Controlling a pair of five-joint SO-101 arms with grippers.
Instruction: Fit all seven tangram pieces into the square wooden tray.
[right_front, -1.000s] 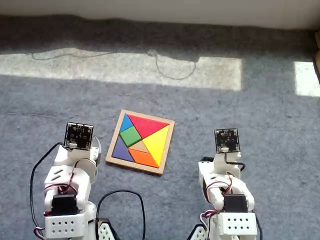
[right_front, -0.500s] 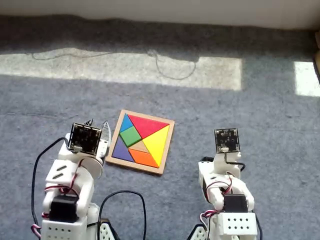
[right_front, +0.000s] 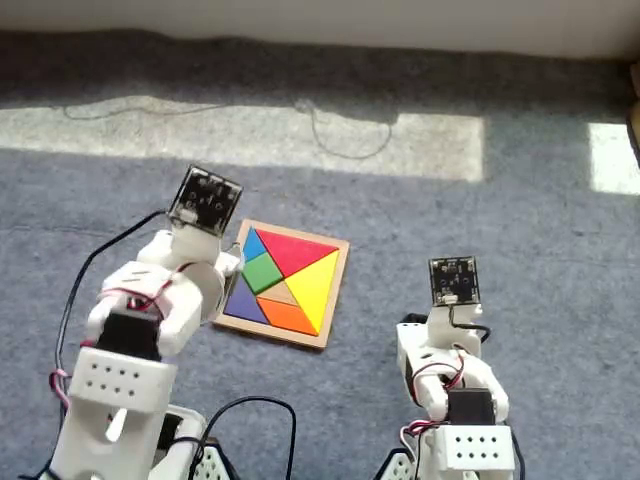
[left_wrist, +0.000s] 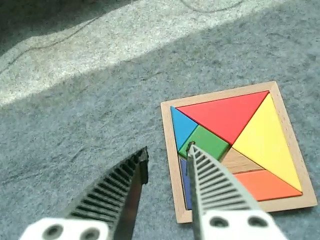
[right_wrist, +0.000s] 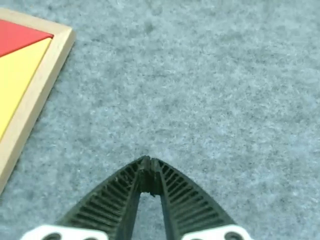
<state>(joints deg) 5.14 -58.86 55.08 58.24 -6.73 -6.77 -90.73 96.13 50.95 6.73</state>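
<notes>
The square wooden tray (right_front: 337, 282) lies on grey carpet between the two arms. Red (right_front: 297, 250), yellow (right_front: 316, 285), orange (right_front: 290, 316), green (right_front: 260, 271), blue (right_front: 252, 246) and purple (right_front: 241, 301) pieces lie flat in it. A small tan triangle (left_wrist: 240, 162) sits mid-tray; piece or bare wood, I cannot tell. My left gripper (left_wrist: 167, 152) hangs open over the tray's (left_wrist: 220, 92) left rim, one finger (left_wrist: 210, 185) covering part of the purple piece. My right gripper (right_wrist: 146, 161) is shut and empty over carpet, right of the tray corner (right_wrist: 47, 80).
A thin cable (right_front: 335, 140) loops across the sunlit strip of carpet behind the tray. Black cables (right_front: 240, 400) curl near the arm bases. The right arm (right_front: 453, 282) stands folded back, well right of the tray.
The left arm has lifted and swung forward from beside the tray's near left corner to its left edge. The right arm and the pieces have not moved.
</notes>
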